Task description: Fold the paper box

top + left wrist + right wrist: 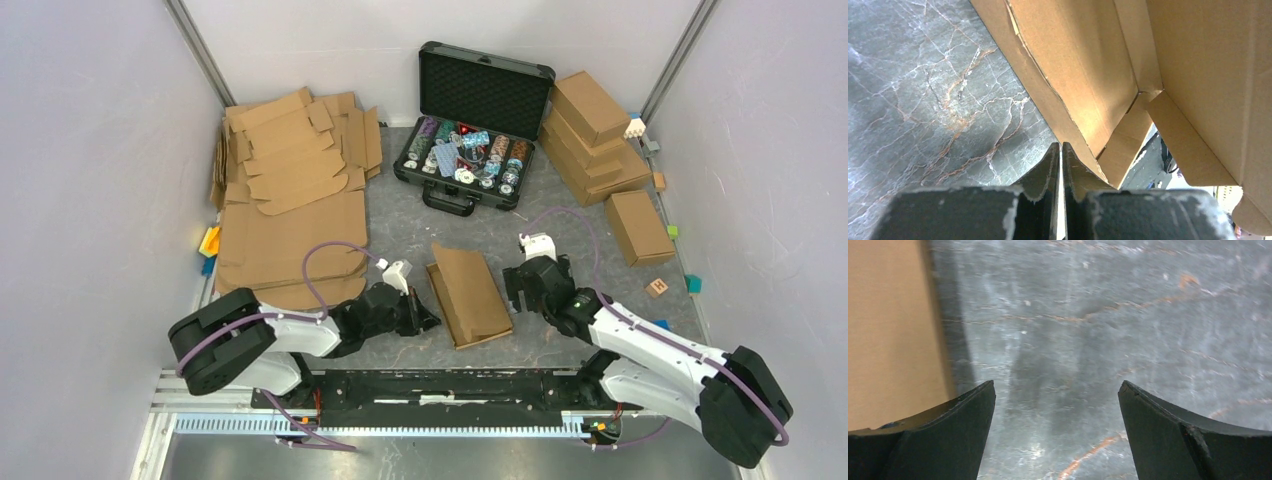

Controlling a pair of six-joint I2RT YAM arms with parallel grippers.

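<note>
The paper box (pixel 468 295) lies in the middle of the table between my two arms, a brown cardboard piece partly folded with one long wall raised. In the left wrist view its inner walls and a corner flap (pixel 1128 90) fill the upper right. My left gripper (pixel 1061 146) is shut with nothing between its fingers, and its tips rest against the box's near left edge (pixel 432 322). My right gripper (pixel 1057 385) stands open over bare table just right of the box (pixel 893 330), close to its right side in the top view (pixel 515 293).
A pile of flat cardboard blanks (pixel 290 190) covers the back left. An open black case of poker chips (pixel 470 130) stands at the back centre. Finished brown boxes (pixel 595 140) are stacked at the back right, one more (pixel 638 226) nearer. Small coloured blocks (pixel 657 287) lie along the edges.
</note>
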